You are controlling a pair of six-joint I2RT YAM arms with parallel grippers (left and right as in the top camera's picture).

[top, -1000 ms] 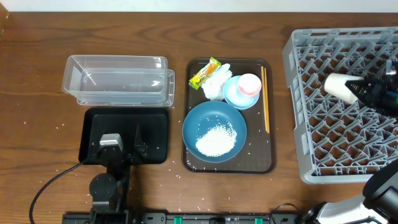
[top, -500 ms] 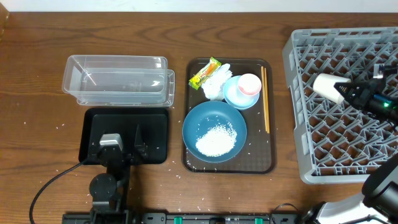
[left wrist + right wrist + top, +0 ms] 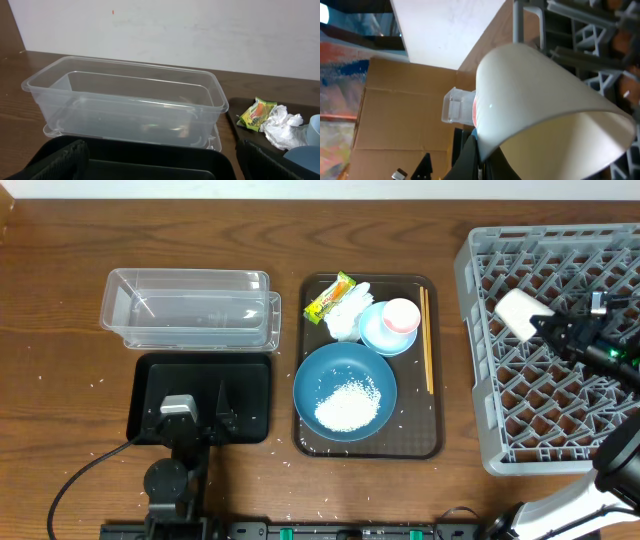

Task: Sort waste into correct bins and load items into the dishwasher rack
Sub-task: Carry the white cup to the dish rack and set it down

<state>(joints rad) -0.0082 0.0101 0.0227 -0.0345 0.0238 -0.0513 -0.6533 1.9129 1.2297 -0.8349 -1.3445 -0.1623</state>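
The right gripper (image 3: 545,325) pinches the rim of the white cup (image 3: 517,313), which lies sideways above the left part of the dishwasher rack (image 3: 476,370), its base pointing left, away from the hand.

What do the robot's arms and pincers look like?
Both arms are black with rounded joints. The left pincer has slim black fingers beside a grey block; a black cable loops from its arm. The right pincer is black, with a green spot on its arm and a white base link.
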